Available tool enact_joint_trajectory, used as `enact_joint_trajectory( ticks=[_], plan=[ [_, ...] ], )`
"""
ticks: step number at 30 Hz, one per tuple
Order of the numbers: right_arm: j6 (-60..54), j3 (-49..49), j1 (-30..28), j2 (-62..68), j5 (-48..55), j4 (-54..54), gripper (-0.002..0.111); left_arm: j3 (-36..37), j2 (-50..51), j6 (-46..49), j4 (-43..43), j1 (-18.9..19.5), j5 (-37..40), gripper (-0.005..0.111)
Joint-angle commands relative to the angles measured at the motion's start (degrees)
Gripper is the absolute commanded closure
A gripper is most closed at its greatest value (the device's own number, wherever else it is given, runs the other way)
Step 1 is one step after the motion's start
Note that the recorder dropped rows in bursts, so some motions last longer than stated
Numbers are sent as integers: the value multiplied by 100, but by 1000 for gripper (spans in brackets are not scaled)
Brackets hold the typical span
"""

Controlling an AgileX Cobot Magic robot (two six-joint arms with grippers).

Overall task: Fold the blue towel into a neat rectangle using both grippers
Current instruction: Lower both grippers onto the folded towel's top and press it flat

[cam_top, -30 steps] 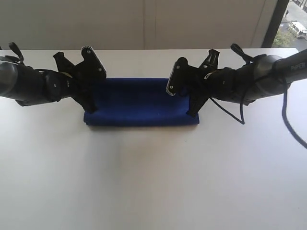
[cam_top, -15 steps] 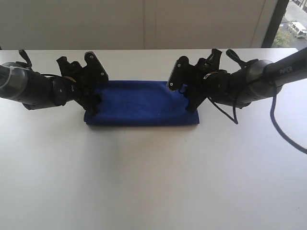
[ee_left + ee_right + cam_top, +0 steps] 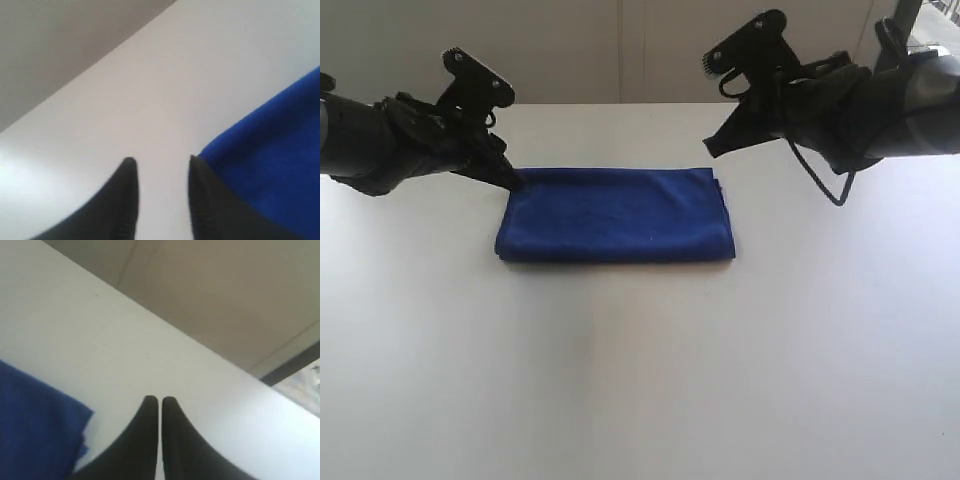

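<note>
The blue towel lies flat on the white table as a folded, wide rectangle, with nothing holding it. My left gripper sits at the towel's far left corner, jaws apart and empty. In the left wrist view the left gripper shows bare table between its fingers, and the blue towel lies just beside one finger. My right gripper hovers above and behind the far right corner. The right gripper has its jaws pressed together on nothing, with the blue towel off to one side.
The white table stretches wide in front of the towel. Its far edge meets a pale wall. A dark window frame stands at the back right. A black cable loops under the right arm.
Both grippers have let go of the towel's short ends and drawn back toward the far side. The right one rose and shut; the left one opened wider.
</note>
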Motion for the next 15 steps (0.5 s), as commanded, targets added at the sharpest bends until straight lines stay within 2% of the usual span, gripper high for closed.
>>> enact_joint_trajectory(
  ticks=[1, 4, 9, 11, 15],
  plan=[
    [392, -4, -46, -44, 1309, 445, 108, -9, -189, 185, -640, 18, 1236, 106],
    [1273, -4, -56, 151, 1921, 491, 108, -9, -21, -298, -649, 18, 1955, 106],
    [2163, -15, -105, 488, 2503, 491, 108, -9, 262, -936, -691, 18, 2056, 106],
    [2435, -105, -157, 656, 2499, 491, 108, -57, 342, -1300, -691, 18, 1818, 106],
    [2600, -655, -182, 1115, 2782, 491, 108, -528, 647, -1617, -691, 18, 1776, 106]
  ],
)
